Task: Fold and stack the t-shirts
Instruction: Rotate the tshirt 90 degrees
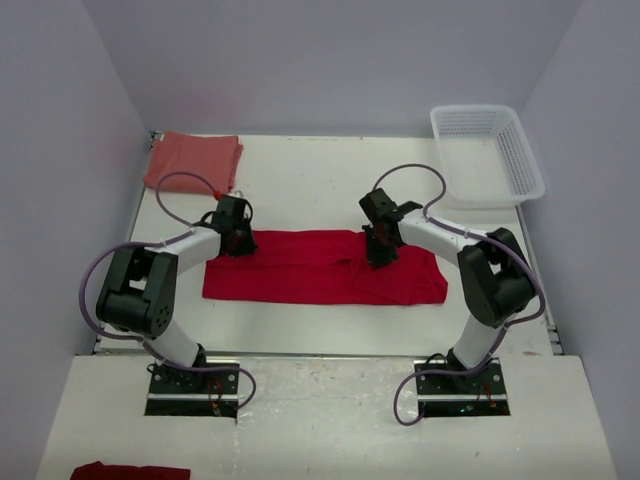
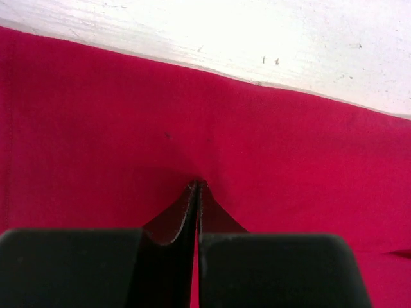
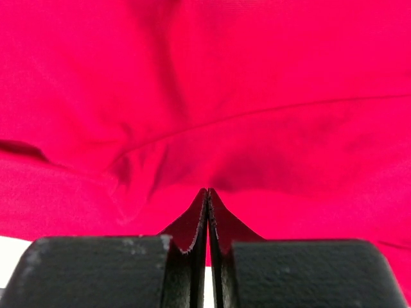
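A bright red t-shirt lies folded into a long strip across the middle of the table. It fills the left wrist view and the right wrist view. A salmon-red t-shirt lies folded at the far left corner. My left gripper is shut, tips down on flat cloth near the strip's far left edge. My right gripper is shut, tips on wrinkled cloth near the middle of the strip's width, right of centre. No cloth shows between either pair of jaws.
A white lattice basket stands at the far right corner. Grey walls close in the table on three sides. A bit of red cloth lies on the near platform at the bottom left, in front of the arm bases.
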{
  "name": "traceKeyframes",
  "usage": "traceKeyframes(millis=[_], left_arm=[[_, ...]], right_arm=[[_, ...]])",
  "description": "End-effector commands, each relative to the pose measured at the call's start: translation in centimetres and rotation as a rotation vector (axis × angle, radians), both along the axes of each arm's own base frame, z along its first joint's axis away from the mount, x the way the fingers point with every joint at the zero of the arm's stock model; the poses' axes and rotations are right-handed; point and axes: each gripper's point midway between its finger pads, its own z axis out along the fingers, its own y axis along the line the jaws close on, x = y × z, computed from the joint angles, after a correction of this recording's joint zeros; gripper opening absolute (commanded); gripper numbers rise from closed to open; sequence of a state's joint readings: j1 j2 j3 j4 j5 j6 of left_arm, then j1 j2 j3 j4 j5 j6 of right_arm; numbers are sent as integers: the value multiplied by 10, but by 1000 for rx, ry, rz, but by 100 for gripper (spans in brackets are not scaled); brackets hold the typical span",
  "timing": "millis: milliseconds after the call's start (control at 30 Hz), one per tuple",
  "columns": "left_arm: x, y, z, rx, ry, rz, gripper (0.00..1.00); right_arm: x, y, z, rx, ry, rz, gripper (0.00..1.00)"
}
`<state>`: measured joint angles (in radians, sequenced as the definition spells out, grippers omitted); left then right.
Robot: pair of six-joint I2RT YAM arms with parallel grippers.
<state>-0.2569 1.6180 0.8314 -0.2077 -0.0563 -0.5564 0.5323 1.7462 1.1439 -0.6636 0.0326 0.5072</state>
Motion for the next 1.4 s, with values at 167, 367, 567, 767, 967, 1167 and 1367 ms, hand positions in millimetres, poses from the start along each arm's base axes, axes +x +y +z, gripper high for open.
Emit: traceKeyframes(millis=[167, 367, 567, 767, 967, 1167, 1367], left_arm=[[-24, 5, -18, 76, 100, 16, 0], [-55, -3, -26, 46, 154, 5, 0], [-97, -17, -32, 10, 200, -37, 0], [-125, -38, -29, -14, 215, -93, 0], [-161, -74, -31, -39, 250, -194, 0], [-173, -110, -32, -70, 233, -308, 0], [-159, -144, -14, -88, 168, -400, 0]], right_arm=[[7, 17, -12, 36, 63, 7, 0], [24, 19, -15, -11, 94, 20, 0], [46, 18, -17, 7, 139, 19, 3], [88, 16, 0, 48, 125, -9, 6], [124, 27, 11, 121, 152, 17, 11], [162, 38, 17, 135, 114, 52, 12], [210, 29, 75, 102, -169, 69, 7]])
